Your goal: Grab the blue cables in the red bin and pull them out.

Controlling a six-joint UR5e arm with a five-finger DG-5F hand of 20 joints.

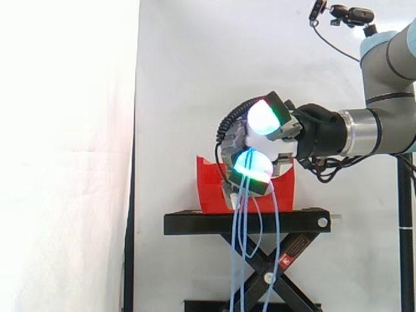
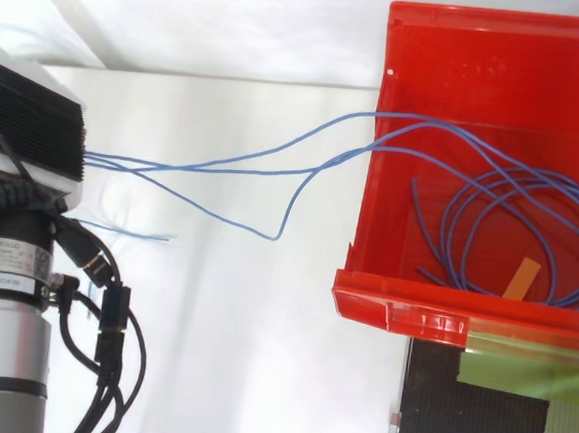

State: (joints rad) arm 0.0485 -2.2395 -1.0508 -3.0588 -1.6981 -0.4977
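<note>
Thin blue cables [image 2: 234, 162] stretch from my hand [image 2: 31, 121] at the left, across open space, over the rim of the red bin [image 2: 432, 313] on the right. More of them lie coiled inside the bin [image 2: 515, 219]. In the side view my hand [image 1: 276, 133] is raised in front of the red bin [image 1: 211, 188], with its fingers curled round the cables. Its fingertips [image 1: 252, 164] glow green and cyan. Loose cable strands [image 1: 244, 221] hang from the hand, down past the stand.
The bin rests on a black scissor stand [image 1: 247, 221], whose top also shows below the bin [image 2: 474, 422]. A small orange strip [image 2: 523, 279] lies among the coils. A white curtain hangs behind. A camera on a mount [image 1: 348, 14] sits above the arm.
</note>
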